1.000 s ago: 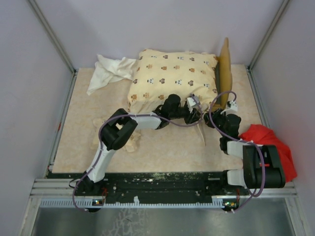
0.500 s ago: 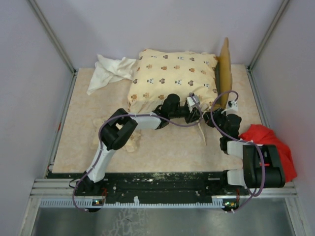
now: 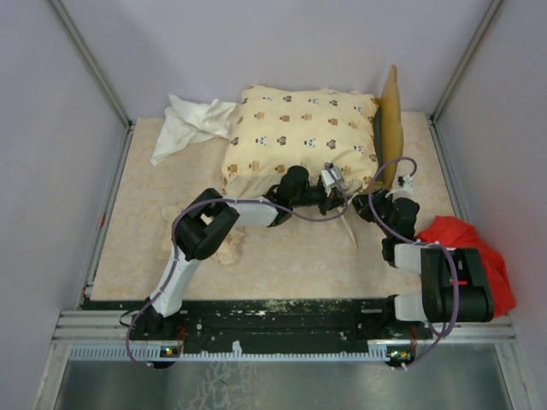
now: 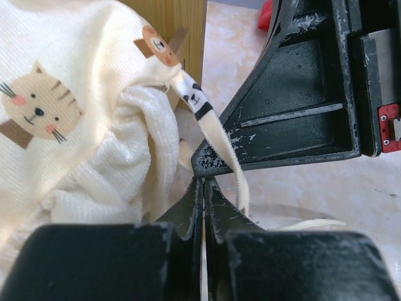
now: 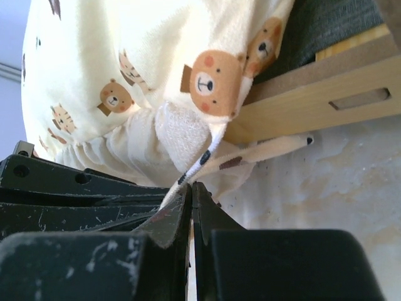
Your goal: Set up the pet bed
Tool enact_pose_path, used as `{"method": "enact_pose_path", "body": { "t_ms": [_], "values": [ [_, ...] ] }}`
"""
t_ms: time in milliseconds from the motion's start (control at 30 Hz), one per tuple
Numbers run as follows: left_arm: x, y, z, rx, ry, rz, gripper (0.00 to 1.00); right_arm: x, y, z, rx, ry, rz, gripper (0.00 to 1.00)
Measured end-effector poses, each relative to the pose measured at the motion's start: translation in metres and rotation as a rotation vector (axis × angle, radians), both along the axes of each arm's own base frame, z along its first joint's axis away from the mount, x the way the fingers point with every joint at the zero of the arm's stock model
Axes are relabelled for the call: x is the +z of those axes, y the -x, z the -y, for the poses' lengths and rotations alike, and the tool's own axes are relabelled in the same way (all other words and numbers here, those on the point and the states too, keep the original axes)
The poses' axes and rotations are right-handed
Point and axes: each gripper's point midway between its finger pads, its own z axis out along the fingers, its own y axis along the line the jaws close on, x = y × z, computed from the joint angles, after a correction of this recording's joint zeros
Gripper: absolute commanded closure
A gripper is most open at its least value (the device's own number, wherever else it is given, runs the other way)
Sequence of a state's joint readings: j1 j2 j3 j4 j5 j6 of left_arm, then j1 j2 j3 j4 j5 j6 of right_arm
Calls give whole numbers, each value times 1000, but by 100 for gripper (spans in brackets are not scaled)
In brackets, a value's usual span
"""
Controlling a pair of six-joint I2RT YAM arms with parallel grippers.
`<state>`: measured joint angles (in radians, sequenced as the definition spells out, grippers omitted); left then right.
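At the near right corner of the small light-yellow wooden bed frame (image 3: 392,120), both of your tools meet almost tip to tip just above the counter (image 3: 291,260). The plump cream animal-print cushion (image 3: 299,128) lies on the frame at the far middle of the counter. Its corner spills over the pale wooden side rail (image 5: 313,103).

Your right tool (image 5: 191,186) is closed and appears to pinch the thin printed tie ribbon (image 5: 200,158) that hangs from that corner. Your left tool (image 4: 203,183) is closed too. The ribbon runs right beside its tips, and you cannot tell whether it has caught any of it.

Expect everything here to be light and limp. The cushion will squash and drag rather than move as a block, so steer it by a gathered corner or seam, not the flat top. The ribbon is narrow and likely to slip from a loose pinch. Hold it near its root and pull gently, since the light frame may shift with it. A cream lump (image 3: 224,248) by your left arm is probably the matching pillow, not yet placed.
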<state>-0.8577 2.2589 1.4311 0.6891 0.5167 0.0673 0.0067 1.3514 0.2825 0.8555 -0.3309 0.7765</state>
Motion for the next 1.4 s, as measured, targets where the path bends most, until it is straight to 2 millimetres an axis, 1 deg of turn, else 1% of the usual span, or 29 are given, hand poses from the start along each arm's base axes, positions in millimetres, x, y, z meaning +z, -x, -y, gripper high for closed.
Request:
{"method": "enact_pose_path", "body": {
  "t_ms": [167, 233, 333, 500, 600, 733, 900, 1033, 1133, 1233, 1333, 1400],
  "values": [
    [-7, 6, -2, 2, 6, -30, 100, -9, 6, 3, -27, -27, -74, 82],
    [-8, 8, -3, 8, 16, -40, 100, -10, 10, 7, -52, -25, -101, 79],
    [-6, 10, -3, 13, 30, -49, 100, -7, 13, 15, -99, -15, -112, 78],
    [3, 8, -3, 29, 63, -55, 100, 2, 16, 25, -157, -3, -110, 66],
    [6, 7, -3, 39, 72, -59, 100, 4, 16, 27, -175, -14, -122, 62],
    [10, 6, -3, 50, 86, -59, 100, 1, 18, 27, -185, -37, -144, 61],
    [8, 5, -5, 62, 84, -64, 100, 6, 16, 24, -182, -79, -139, 61],
    [5, 5, -6, 74, 81, -87, 100, 14, 8, 22, -178, -96, -134, 61],
    [6, 5, -6, 83, 87, -106, 100, 16, 0, 22, -172, -81, -131, 61],
    [11, 5, -7, 93, 98, -120, 100, 13, -3, 21, -162, -74, -137, 62],
    [19, 4, -8, 101, 117, -130, 100, 2, -3, 18, -153, -59, -175, 69],
    [24, 3, -8, 109, 130, -139, 100, -3, -4, 20, -154, -39, -194, 71]
  ]
}}
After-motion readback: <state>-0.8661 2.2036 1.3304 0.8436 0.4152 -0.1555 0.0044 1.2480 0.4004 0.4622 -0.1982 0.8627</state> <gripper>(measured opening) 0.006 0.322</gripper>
